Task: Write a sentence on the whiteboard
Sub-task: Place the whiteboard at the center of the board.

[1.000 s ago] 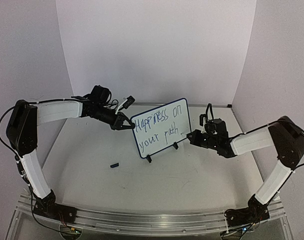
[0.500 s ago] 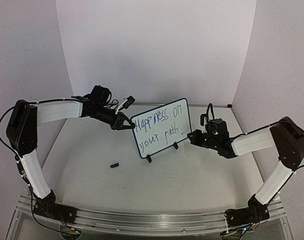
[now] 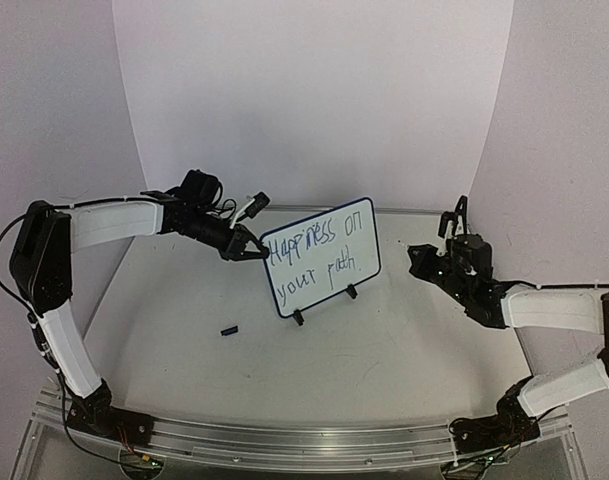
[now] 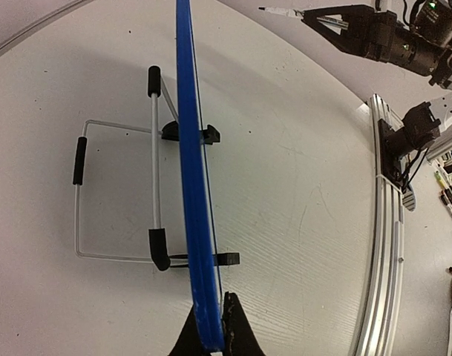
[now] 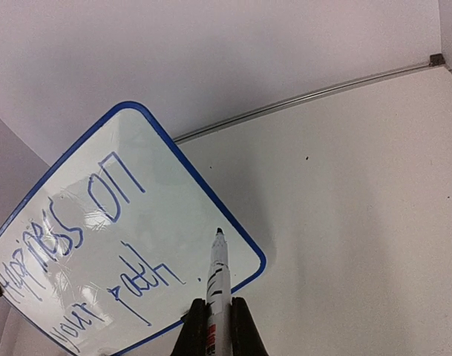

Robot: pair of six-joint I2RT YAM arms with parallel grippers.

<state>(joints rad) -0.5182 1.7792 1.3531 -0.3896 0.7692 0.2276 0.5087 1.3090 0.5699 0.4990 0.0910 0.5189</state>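
The whiteboard point(image 3: 321, 256) stands tilted on its two black clip feet at mid-table, with the sentence point(image 3: 314, 250) "Happiness on your path." in blue on two slanted lines. My left gripper point(image 3: 252, 246) is shut on the board's left edge; the left wrist view shows the blue rim point(image 4: 190, 163) edge-on between the fingers. My right gripper point(image 3: 424, 257) is shut on a white marker pen point(image 5: 217, 293), held away to the right of the board. The right wrist view shows the board point(image 5: 181, 222) and lettering point(image 5: 84, 230) beyond the pen tip.
A small dark pen cap point(image 3: 228, 329) lies on the table left of the board's feet. A wire stand point(image 4: 114, 193) props the board from behind. White walls close the back and sides; a metal rail point(image 3: 284, 440) runs along the near edge.
My right gripper has pulled the marker back from the board's right edge, moving to the right and away. The left gripper and the board have not moved.
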